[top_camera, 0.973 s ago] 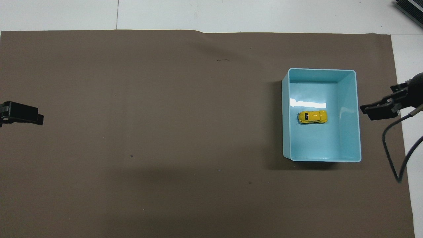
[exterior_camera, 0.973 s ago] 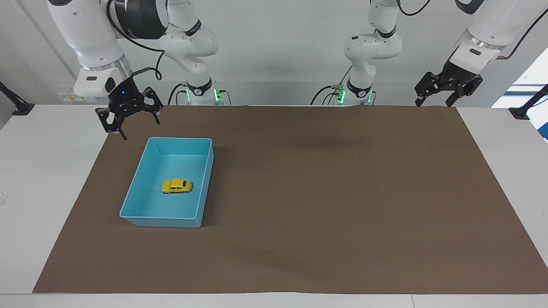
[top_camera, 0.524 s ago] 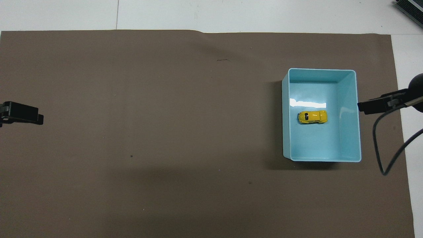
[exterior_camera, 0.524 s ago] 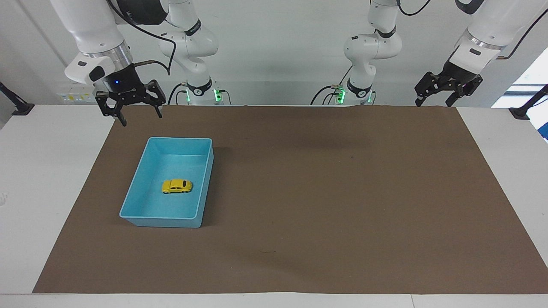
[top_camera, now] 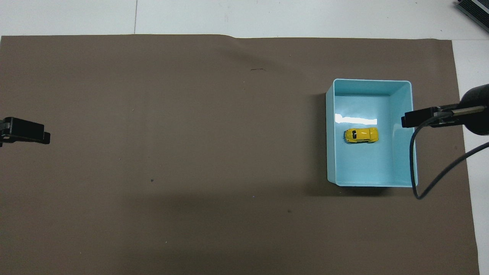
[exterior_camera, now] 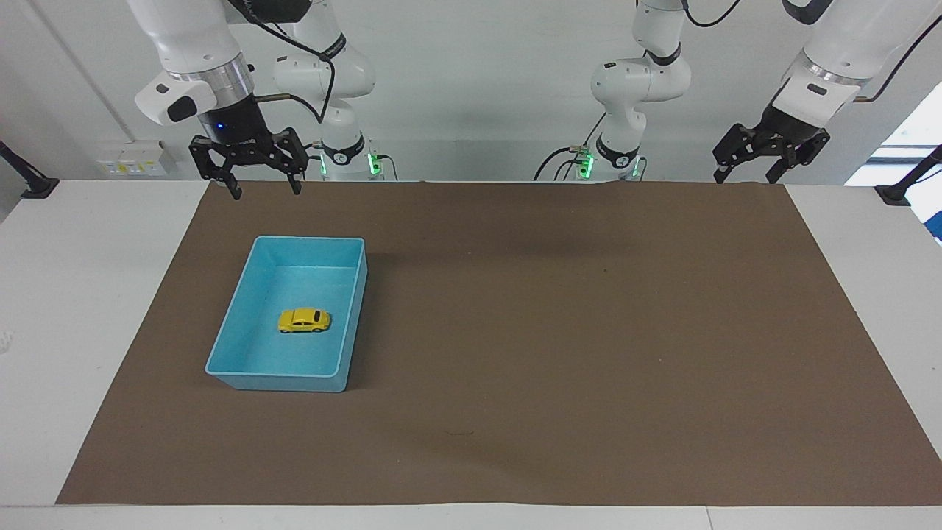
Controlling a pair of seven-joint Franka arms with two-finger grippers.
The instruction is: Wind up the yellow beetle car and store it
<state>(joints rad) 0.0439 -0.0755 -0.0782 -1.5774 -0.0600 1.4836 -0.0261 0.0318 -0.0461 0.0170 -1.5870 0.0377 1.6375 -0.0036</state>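
The yellow beetle car point(exterior_camera: 303, 320) lies on its wheels inside the blue bin point(exterior_camera: 294, 239), near the bin's middle. It also shows in the overhead view point(top_camera: 361, 135), in the bin point(top_camera: 370, 81). My right gripper point(exterior_camera: 265, 190) is open and empty, up in the air over the bin. In the overhead view the right gripper point(top_camera: 412, 118) covers the bin's wall toward the right arm's end. My left gripper point(exterior_camera: 745, 177) is open and empty, and waits over the mat at the left arm's end; its tip shows in the overhead view point(top_camera: 38, 133).
A brown mat point(exterior_camera: 552, 331) covers most of the white table point(exterior_camera: 73, 294). A black cable point(top_camera: 428, 183) hangs from the right arm beside the bin.
My right gripper has turned and shifted a little toward the table's middle. The car, the bin and the left arm have not moved.
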